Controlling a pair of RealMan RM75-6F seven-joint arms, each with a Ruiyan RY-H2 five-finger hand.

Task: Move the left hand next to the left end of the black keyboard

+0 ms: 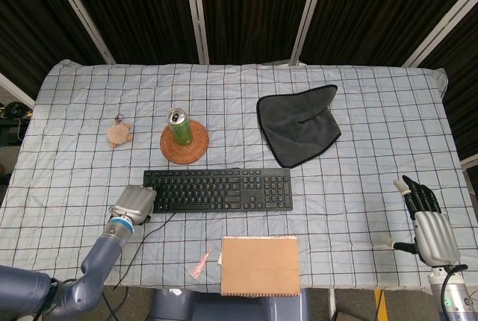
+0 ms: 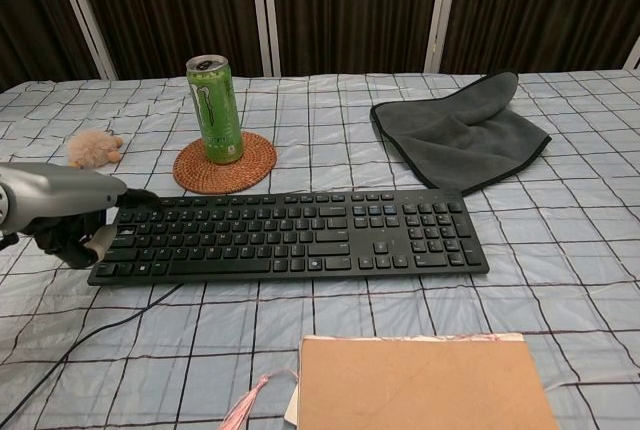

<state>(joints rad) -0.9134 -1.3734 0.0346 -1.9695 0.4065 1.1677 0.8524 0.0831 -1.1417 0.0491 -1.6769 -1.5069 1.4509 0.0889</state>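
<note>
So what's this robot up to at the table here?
Its left hand sits beside the left end of the black keyboard, fingers curled in and holding nothing. The right hand rests open near the table's right edge, far from everything. A green can on a woven coaster and a grey cloth lie untouched behind the keyboard.

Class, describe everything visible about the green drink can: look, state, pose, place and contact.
The green drink can is tall and slim, apparently metal, with a dark logo and a silver top. It stands upright on a round woven coaster, behind the left part of the black keyboard. Nothing else touches it.
</note>
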